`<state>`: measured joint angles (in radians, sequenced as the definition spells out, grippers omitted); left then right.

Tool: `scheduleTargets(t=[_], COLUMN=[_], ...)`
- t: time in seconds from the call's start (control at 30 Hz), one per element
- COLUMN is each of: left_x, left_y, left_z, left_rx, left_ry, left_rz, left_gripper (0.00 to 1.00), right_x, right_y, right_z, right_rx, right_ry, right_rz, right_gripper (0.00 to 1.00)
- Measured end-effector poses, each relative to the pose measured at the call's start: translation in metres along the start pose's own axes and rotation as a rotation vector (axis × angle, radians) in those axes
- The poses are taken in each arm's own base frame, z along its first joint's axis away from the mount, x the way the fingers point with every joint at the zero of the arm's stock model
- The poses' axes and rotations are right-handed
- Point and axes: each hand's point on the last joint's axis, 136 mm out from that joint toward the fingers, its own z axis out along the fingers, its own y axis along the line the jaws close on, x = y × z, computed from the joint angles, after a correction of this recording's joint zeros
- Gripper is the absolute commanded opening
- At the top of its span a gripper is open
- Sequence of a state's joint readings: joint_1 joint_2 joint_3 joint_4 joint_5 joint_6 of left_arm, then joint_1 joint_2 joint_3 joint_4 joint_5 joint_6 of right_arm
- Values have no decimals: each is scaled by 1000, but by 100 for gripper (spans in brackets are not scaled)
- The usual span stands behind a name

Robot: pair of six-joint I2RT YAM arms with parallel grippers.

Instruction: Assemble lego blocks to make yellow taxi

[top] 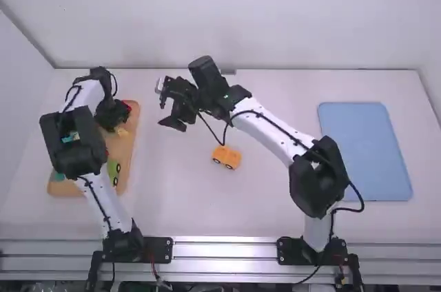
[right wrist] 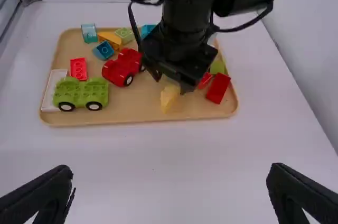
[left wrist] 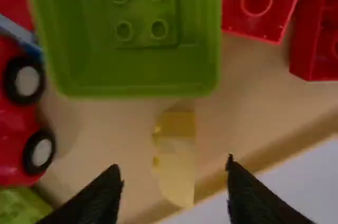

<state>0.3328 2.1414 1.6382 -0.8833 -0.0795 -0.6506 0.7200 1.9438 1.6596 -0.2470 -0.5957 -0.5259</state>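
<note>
Nearest the camera in the right wrist view are the two fingers of the right gripper [top: 167,105], standing wide apart with the white table [right wrist: 174,174] between them; in the high view it hangs over the middle of the table, just off the wooden tray [top: 132,142]. A yellow-orange car [top: 225,157] sits on the table between the two arms, closer to their bases than the right gripper is, with two dark wheels showing on one side. Over the tray hangs the left gripper [top: 110,114], its fingers spread as well, both tips clear of the small yellow block [left wrist: 177,155]. That block, with a sloping face, lies on the tray near its edge and just beside a green open-topped block [left wrist: 142,71], which has four round studs inside. Close to the green one are two red blocks [left wrist: 254,2] [left wrist: 319,39]. Elsewhere on the tray are a red car [right wrist: 124,66] with black wheels and a green wheeled base [right wrist: 80,93] at one end, overlapping a white plate [right wrist: 49,93] in the right wrist view. A small red block [right wrist: 78,69] lies near that base, and a blue block [right wrist: 103,50] beside an orange one [right wrist: 110,38]. On the right arm's side of the table lies a light blue tray [top: 365,151], well apart from the wooden one.
</note>
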Motion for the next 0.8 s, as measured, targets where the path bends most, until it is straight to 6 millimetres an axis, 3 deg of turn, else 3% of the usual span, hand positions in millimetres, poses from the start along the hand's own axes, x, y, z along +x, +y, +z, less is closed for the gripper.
scheduleTargets(t=[0.2, 0.33, 0.53, 0.8], left_x=[12, 18, 23, 22], left_y=[2, 2, 3, 0], left_z=[18, 26, 35, 35], left_rx=[12, 17, 20, 30], left_ry=[27, 35, 36, 33], left_rz=[-6, -7, -25, -30], left_gripper=[54, 48, 35, 2], right_x=[1, 1, 1, 1], right_y=[-1, -1, -1, -1], right_z=[-1, -1, -1, -1], right_rx=[2, 1, 1, 1], right_ry=[1, 3, 2, 3], right_rz=[3, 7, 2, 3], right_gripper=[98, 98, 98, 98])
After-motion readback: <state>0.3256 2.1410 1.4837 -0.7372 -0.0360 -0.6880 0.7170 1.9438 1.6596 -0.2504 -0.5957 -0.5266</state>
